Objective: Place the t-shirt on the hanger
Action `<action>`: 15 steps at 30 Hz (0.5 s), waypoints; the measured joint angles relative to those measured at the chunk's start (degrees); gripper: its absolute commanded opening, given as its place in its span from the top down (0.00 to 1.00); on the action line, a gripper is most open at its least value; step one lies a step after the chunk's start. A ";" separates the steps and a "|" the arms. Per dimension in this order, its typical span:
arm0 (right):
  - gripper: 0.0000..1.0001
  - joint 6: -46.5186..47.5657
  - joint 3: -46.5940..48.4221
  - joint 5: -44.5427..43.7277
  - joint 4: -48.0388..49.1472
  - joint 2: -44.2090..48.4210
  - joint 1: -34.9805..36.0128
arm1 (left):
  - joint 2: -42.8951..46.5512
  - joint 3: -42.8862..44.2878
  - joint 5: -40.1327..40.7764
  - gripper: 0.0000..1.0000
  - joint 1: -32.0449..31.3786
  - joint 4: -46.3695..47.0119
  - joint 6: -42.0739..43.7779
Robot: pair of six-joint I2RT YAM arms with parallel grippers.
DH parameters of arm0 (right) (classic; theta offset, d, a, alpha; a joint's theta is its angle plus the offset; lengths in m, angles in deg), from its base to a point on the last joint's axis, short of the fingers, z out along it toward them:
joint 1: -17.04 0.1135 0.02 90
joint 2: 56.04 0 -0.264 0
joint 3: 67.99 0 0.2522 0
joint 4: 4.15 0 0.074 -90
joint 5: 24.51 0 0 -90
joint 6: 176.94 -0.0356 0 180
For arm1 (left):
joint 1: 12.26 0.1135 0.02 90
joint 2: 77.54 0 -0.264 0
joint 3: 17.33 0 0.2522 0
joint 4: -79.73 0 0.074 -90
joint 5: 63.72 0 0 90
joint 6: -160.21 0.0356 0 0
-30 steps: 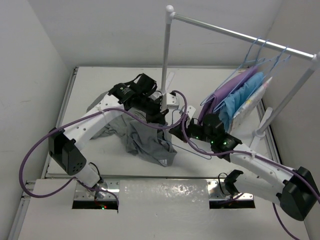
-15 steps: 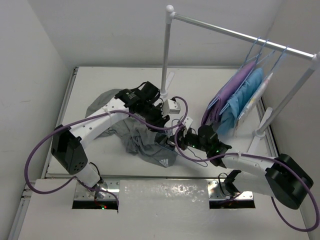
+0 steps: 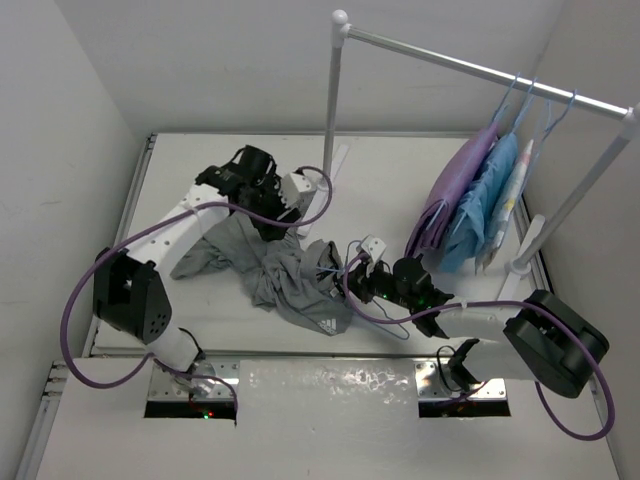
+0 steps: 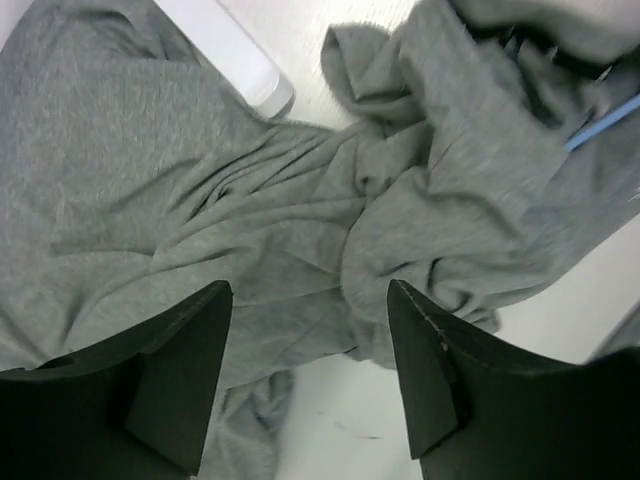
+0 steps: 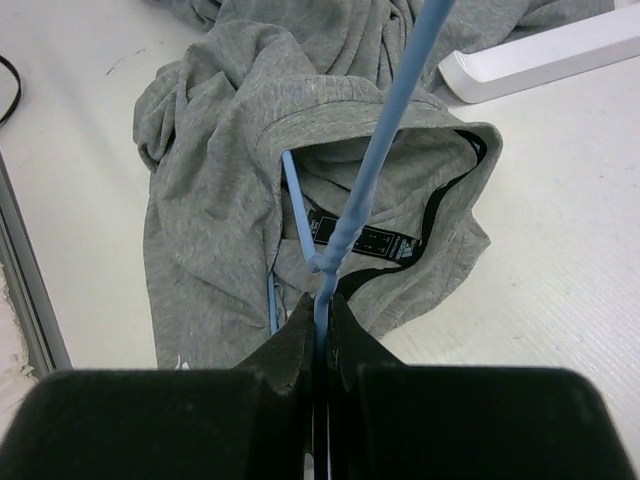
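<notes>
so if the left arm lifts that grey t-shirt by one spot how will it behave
Probably floppy: the t-shirt lies in deep folds, so it should sag and drape from any pinch. Likely light: the fabric looks thin. It may drag the hanger, whose wire runs inside the collar.

Bright, even, diffuse light fills the scene, probably from overhead. Shadows are soft and faint under the t-shirt (image 3: 290,285) and along the tabletop's (image 3: 400,170) far edge. The left wrist view is mildly smeared, the left gripper (image 4: 310,295) soft-edged. The right wrist view shows the hanger (image 5: 372,165) crisp, while the right gripper (image 5: 322,312) blurs against the lens.
</notes>
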 measured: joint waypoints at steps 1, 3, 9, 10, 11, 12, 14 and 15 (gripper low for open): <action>1.00 0.02 0.00 -0.07 -0.02 0.00 0.00 | 0.44 -1.46 0.37 0.36 0.52 0.83 1.44; 1.00 0.20 0.00 -0.15 -0.11 0.00 0.00 | 1.03 -5.33 0.07 0.33 0.28 2.36 4.92; 1.00 0.98 0.68 -0.26 -1.84 0.13 0.04 | -2.43 -8.87 -7.98 0.30 -0.46 3.19 16.72; 1.00 1.05 0.85 -0.28 -2.10 0.22 0.04 | -3.04 -8.87 -10.01 0.29 -0.46 3.23 18.38; 1.00 1.11 0.98 -0.31 -2.40 0.33 0.04 | -3.63 -8.87 -11.82 0.29 -0.46 3.34 19.67; 1.00 1.22 1.09 -0.39 -2.80 0.50 0.04 | -4.13 -8.92 -13.14 0.29 -0.46 3.74 20.52; 1.00 1.49 1.53 -0.55 -3.76 0.59 0.04 | -5.31 -9.05 -15.19 0.29 -0.59 5.18 21.75; 1.00 1.57 1.79 -0.66 -4.20 0.59 0.04 | -6.08 -9.11 -15.87 0.30 -0.70 5.95 22.10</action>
